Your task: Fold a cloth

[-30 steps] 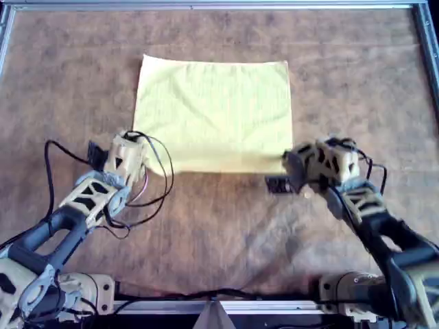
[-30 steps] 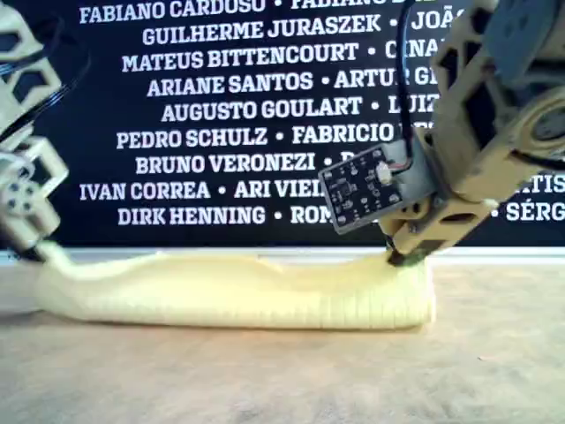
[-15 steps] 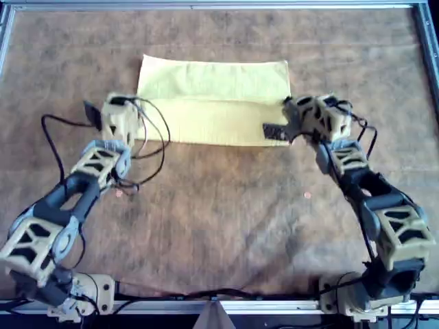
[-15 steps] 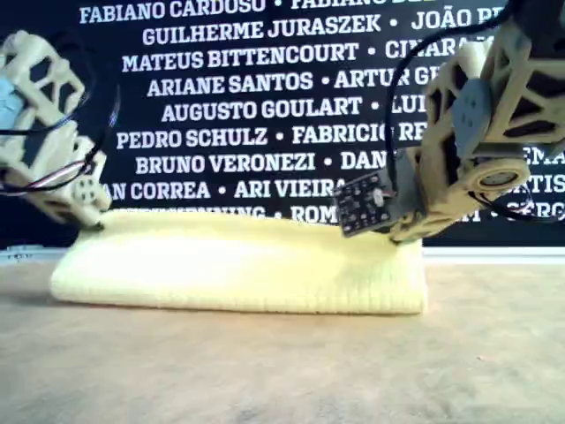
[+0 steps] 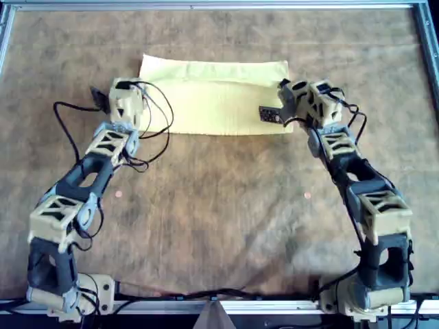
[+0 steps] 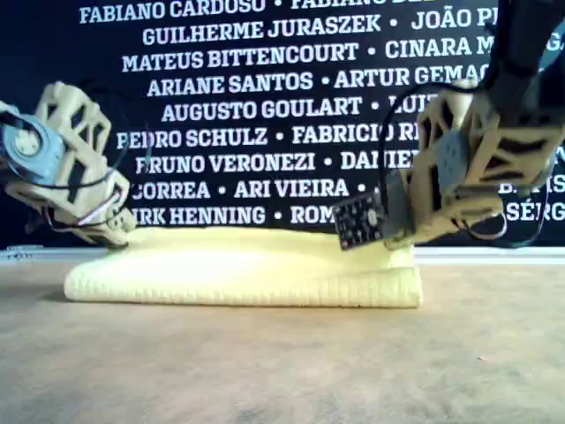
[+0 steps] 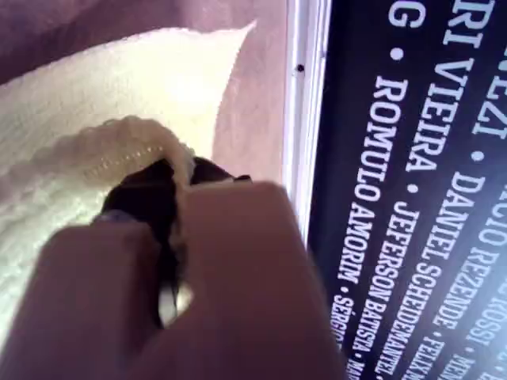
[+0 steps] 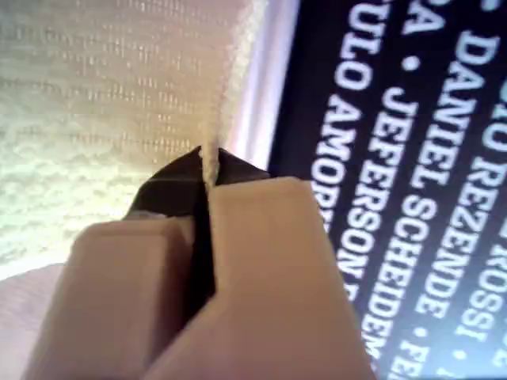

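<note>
**Both tools pinching the cloth's edge over its far half**

You are looking at a pale yellow cloth (image 5: 214,96) lying on the far half of the table (image 5: 226,205), doubled over on itself into a wide, shallow rectangle. In the exterior view it is showing as a low, soft pad with a rounded front fold and a fine ribbed weave along that fold.

Your left tool (image 5: 130,92) is sitting at the cloth's left end in the overhead view. Its jaws are closing on a scalloped hem of the cloth (image 7: 119,150), which is bunching into a small curl between the tan fingers (image 7: 238,261).

Your right tool (image 5: 287,96) is sitting at the cloth's right end in the overhead view, with a small dark circuit board (image 5: 269,114) hanging beside it. Its jaws are pressing together on a thin edge of fabric, standing upright between the dark tips (image 8: 170,186).

The table is wearing a brown, mottled, felt-like cover inside a pale metal frame (image 5: 206,6). A black banner (image 6: 265,106) with white names is standing behind the cloth.
</note>
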